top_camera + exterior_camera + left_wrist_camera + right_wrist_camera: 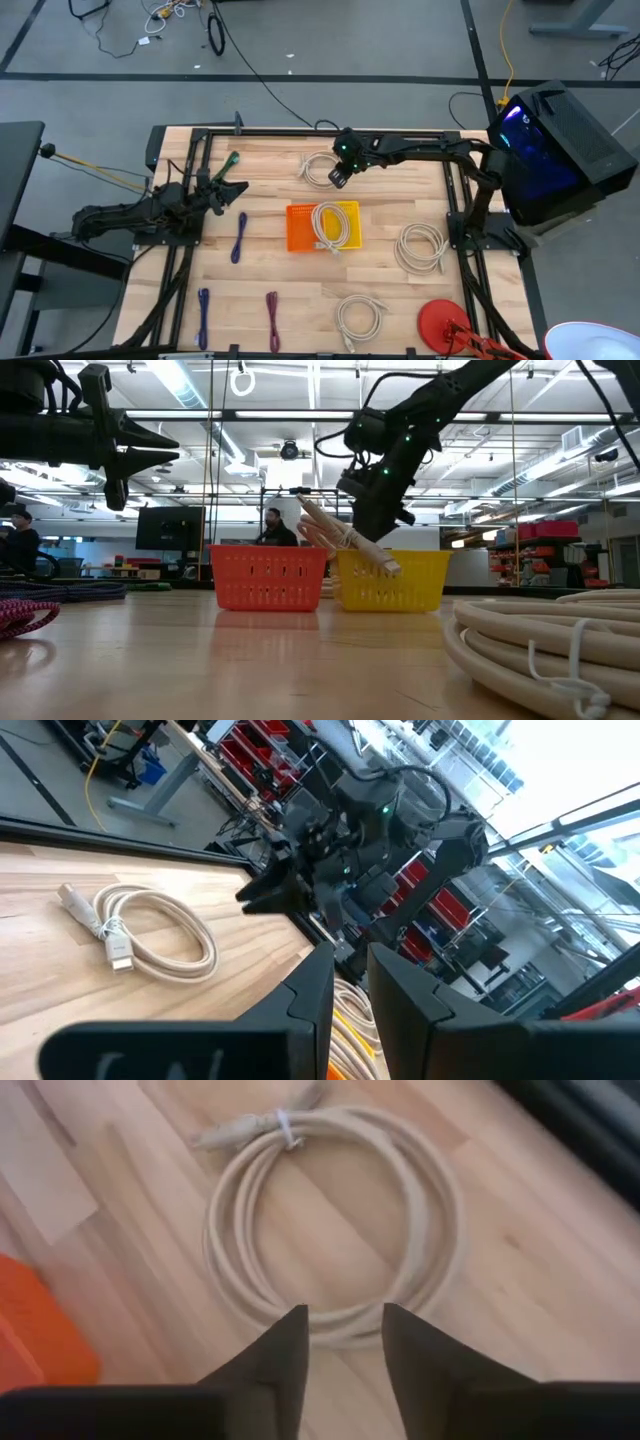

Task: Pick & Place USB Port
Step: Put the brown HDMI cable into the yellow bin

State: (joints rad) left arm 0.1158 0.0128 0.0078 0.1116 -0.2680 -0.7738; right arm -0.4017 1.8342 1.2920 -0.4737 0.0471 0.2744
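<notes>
Hovering my right gripper [343,1342], fingers apart, over the coiled cable [335,1225] — descending off-centre could nudge it aside — missing the strand.

Wood table [390,300] w/ bins [322,226] (orange, yellow), cable coils [421,247], red disc [438,322].

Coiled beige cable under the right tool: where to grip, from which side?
Grip the beige cable coil across its loop strands at the near arc, coming straight down. It lies flat on the table, and the open right tool hovers above that arc.
</notes>
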